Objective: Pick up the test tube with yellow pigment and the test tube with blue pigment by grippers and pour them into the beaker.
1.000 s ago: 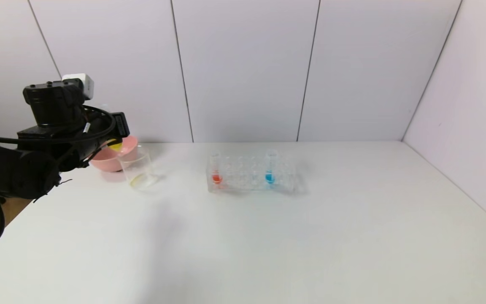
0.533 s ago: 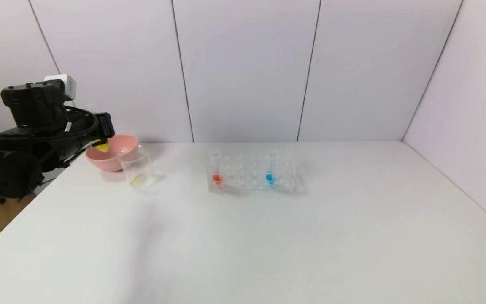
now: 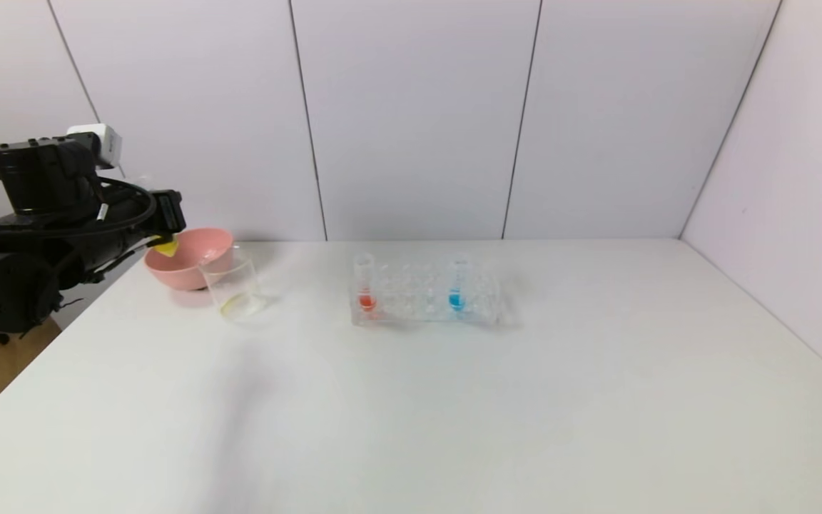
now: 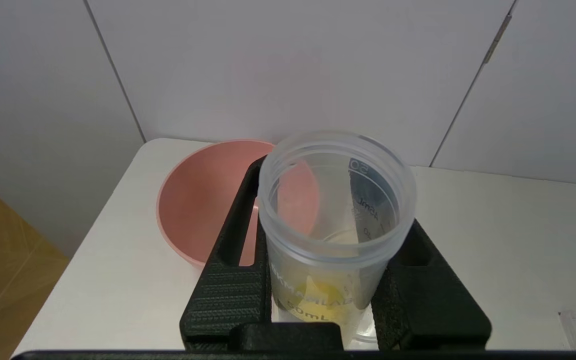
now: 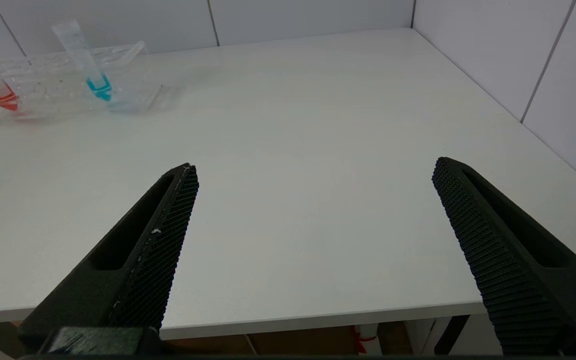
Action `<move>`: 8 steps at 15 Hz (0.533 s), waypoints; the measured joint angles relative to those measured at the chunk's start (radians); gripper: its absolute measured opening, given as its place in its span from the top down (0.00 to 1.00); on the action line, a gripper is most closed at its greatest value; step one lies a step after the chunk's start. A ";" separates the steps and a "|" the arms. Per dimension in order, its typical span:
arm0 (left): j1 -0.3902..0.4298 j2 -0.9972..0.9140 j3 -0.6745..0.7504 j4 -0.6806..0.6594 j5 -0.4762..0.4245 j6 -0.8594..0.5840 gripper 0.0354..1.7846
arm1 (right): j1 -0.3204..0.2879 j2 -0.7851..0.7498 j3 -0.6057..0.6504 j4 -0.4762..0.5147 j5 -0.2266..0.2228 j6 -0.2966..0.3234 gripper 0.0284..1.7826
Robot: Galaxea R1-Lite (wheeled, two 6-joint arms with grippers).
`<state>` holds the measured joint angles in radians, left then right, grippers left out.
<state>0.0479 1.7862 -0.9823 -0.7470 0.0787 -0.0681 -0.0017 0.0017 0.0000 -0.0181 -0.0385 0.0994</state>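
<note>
the left gripper [image 4: 335, 280] is clamped on the test tube with yellow pigment [image 4: 335, 220], a little yellow left at its bottom, held above the bench's far left corner beside the pink bowl [image 3: 193, 258]. the beaker [image 3: 232, 288] stands just in front of the bowl, a thin yellow layer inside. the test tube with blue pigment [image 3: 457, 282] stands upright in the clear rack [image 3: 425, 296] mid-bench toward the far edge, a red tube [image 3: 365, 283] at the rack's other end. the right gripper [image 5: 313, 172] hangs wide open and empty over the near right edge.
</note>
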 joint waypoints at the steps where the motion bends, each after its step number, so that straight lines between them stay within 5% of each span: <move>1: 0.011 0.001 0.000 0.001 -0.015 0.014 0.71 | 0.000 0.000 0.000 0.000 0.000 0.000 0.04; 8: 0.050 0.020 -0.045 0.047 -0.107 0.085 0.71 | 0.000 0.000 0.000 0.000 0.001 0.000 0.04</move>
<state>0.0977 1.8064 -1.0274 -0.7004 -0.0279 0.0172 -0.0017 0.0017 0.0000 -0.0177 -0.0379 0.0989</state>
